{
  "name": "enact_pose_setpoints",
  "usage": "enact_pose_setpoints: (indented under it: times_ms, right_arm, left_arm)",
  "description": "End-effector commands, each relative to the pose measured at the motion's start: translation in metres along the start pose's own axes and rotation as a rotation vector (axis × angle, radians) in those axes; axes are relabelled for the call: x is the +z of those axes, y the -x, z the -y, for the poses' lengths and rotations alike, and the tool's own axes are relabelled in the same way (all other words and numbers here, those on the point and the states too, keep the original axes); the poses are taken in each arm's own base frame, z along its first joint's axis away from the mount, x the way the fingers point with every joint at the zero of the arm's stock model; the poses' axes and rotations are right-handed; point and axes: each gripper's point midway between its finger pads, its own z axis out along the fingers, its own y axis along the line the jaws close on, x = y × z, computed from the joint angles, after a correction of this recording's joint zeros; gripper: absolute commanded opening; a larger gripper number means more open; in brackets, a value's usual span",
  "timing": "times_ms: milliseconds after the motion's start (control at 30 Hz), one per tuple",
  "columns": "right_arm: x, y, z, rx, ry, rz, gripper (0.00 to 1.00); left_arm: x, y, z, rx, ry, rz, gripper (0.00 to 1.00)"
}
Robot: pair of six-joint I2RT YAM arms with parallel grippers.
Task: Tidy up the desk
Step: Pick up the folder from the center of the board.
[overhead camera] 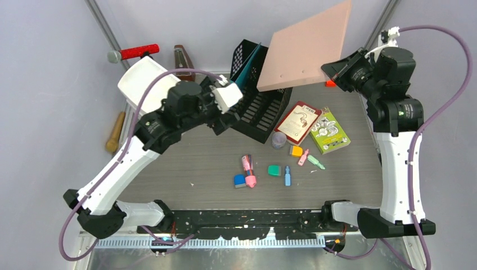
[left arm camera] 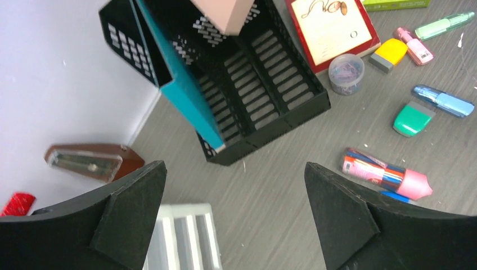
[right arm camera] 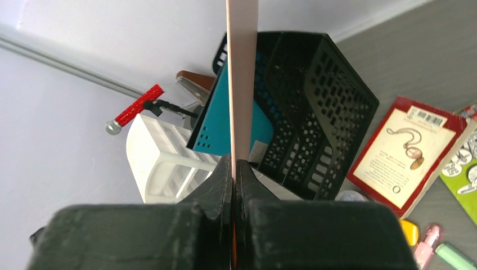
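Note:
The desk point(overhead camera: 191, 157) is a grey wood-grain top. My right gripper point(overhead camera: 332, 73) is shut on the edge of a thin pink folder point(overhead camera: 306, 48), which hangs tilted in the air over a black mesh file organizer point(overhead camera: 264, 109). In the right wrist view the pink folder point(right arm camera: 242, 73) stands edge-on between my shut right gripper point(right arm camera: 234, 169). A teal folder point(overhead camera: 247, 70) stands in the organizer. My left gripper point(left arm camera: 236, 208) is open and empty above bare desk, just in front of the organizer point(left arm camera: 264, 95) and beside a white rack point(left arm camera: 183, 236).
A red book point(overhead camera: 298, 121), a green book point(overhead camera: 329, 130) and a small jar point(overhead camera: 278, 139) lie right of the organizer. Erasers and highlighters point(overhead camera: 250, 171) are scattered mid-desk. A brown metronome point(overhead camera: 183, 59) and a red-handled tool point(overhead camera: 135, 53) sit at the back left.

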Motion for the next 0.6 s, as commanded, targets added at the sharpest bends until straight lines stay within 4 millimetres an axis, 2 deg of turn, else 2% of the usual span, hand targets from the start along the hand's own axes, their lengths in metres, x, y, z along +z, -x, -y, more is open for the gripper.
enact_pose_setpoints:
  times_ms: [0, 100, 200, 267, 400, 567]
  right_arm:
    - [-0.007, 0.025, -0.018, 0.074, 0.101, 0.106, 0.00]
    - [-0.003, 0.016, -0.017, 0.104, 0.120, 0.072, 0.00]
    - [-0.001, 0.020, -0.013, 0.146, 0.126, 0.071, 0.00]
    - [-0.001, 0.017, -0.018, 0.170, 0.159, 0.055, 0.01]
    - [0.001, 0.010, -0.019, 0.205, 0.199, 0.022, 0.00]
    - [0.000, 0.000, -0.019, 0.209, 0.223, -0.012, 0.00]
  left_arm:
    - [0.018, 0.041, 0.001, 0.102, 0.089, 0.113, 0.97]
    - [0.037, 0.063, 0.027, 0.228, 0.068, 0.144, 0.99]
    - [0.064, 0.081, 0.047, 0.355, 0.094, 0.129, 1.00]
    - [0.078, 0.095, 0.059, 0.408, 0.118, 0.135, 1.00]
    - [0.101, 0.124, 0.060, 0.468, 0.200, 0.143, 1.00]
    - [0.123, 0.142, 0.055, 0.543, 0.282, 0.163, 1.00]
